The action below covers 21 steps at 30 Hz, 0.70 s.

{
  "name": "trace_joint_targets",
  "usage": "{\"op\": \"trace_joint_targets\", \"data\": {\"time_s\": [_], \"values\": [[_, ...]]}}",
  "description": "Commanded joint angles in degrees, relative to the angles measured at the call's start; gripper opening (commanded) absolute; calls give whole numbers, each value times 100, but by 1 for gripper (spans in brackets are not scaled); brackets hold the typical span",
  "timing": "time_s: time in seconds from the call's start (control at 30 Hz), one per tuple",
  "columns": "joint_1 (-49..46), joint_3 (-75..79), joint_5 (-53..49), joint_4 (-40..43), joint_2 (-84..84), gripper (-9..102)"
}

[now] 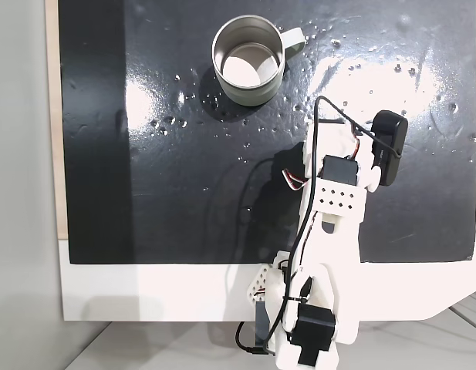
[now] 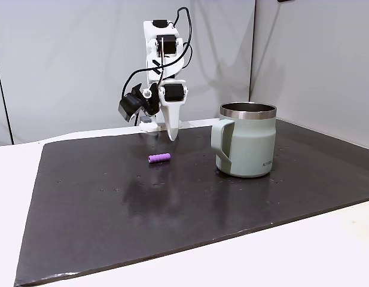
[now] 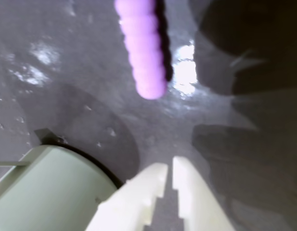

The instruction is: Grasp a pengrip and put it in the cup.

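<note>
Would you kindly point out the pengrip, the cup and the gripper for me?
pengrip (image 2: 159, 158): a fixed view, middle of its ribbed side.
cup (image 2: 254, 143): a fixed view, outer wall.
gripper (image 3: 170, 169): wrist view, between its fingertips.

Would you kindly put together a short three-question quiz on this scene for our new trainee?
1. True or false: the pengrip already lies inside the cup.
2. In the side-on fixed view, which way does the cup's handle point? A) left B) right C) at the camera
3. Fill in: in the wrist view the gripper fingertips sit nearly together, holding ____.

Key:
1. False; it lies on the dark mat, apart from the cup.
2. A.
3. Nothing; the pengrip lies ahead of the tips, untouched.
</note>
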<state>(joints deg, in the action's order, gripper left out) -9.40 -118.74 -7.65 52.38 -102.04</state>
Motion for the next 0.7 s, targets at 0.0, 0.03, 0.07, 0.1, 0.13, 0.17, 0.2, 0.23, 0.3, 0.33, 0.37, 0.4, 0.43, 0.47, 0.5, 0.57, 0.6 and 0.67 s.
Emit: {"op": "trace_joint_targets", "data": {"time_s": [0.0, 0.03, 0.07, 0.1, 0.13, 0.17, 0.2, 0.23, 0.3, 0.33, 0.37, 0.4, 0.43, 0.47, 0.5, 0.57, 0.6, 0.67], "values": [[-132, 510, -202, -220, 62, 8], [-149, 571, -246, -220, 123, 9], [-176, 642, -290, -220, 193, 10], [-193, 703, -325, -202, 264, 12], [-211, 773, -378, -185, 343, 13], [-229, 844, -457, -141, 422, 15], [-237, 923, -519, -88, 501, 16], [-255, 984, -571, -53, 571, 17], [-308, 1063, -677, 0, 624, 20], [-334, 1072, -729, 0, 624, 21], [-369, 1081, -782, 0, 624, 22], [-404, 1090, -835, 0, 624, 23], [-439, 1099, -905, 0, 624, 24], [-475, 1107, -976, 0, 624, 24], [-501, 1116, -1037, 0, 624, 24], [-562, 1134, -1160, -18, 633, 24], [-580, 1134, -1204, -44, 642, 24], [-633, 1134, -1274, -79, 712, 24]]}}
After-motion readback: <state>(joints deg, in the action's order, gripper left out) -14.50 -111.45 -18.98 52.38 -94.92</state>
